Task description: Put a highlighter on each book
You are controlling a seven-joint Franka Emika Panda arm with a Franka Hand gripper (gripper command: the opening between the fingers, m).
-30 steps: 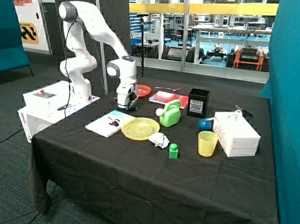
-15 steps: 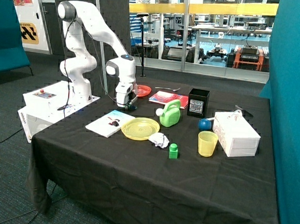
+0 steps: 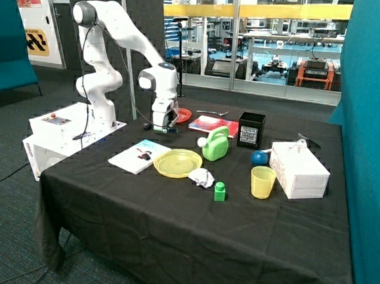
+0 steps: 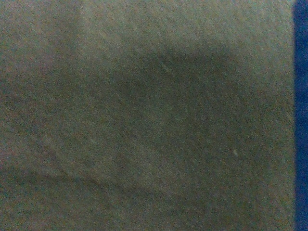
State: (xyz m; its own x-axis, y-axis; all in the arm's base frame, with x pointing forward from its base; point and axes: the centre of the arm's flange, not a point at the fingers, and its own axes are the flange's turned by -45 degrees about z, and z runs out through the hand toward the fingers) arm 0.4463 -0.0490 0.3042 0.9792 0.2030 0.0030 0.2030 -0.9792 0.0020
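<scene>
The white book (image 3: 138, 156) lies flat near the table's front corner, beside the yellow plate. The red book (image 3: 212, 125) lies farther back, between the red plate (image 3: 181, 115) and the black box. My gripper (image 3: 164, 128) hangs a little above the black cloth, between the white book and the red plate. A small dark thing shows at its tip; I cannot tell whether it is a highlighter or whether it is held. No highlighter shows on either book. The wrist view shows only dark cloth (image 4: 144, 120) and a blue strip (image 4: 301, 120) at one edge.
A yellow plate (image 3: 177, 162), green watering can (image 3: 216, 144), black box (image 3: 251, 130), blue ball (image 3: 259, 157), yellow cup (image 3: 262, 182), white carton (image 3: 298, 169), crumpled paper (image 3: 202, 177) and green block (image 3: 220, 191) stand across the table's middle. A piece of cutlery (image 3: 212, 112) lies at the back.
The gripper has risen from just above the cloth and shifted slightly toward the red plate. Nothing else on the table has moved.
</scene>
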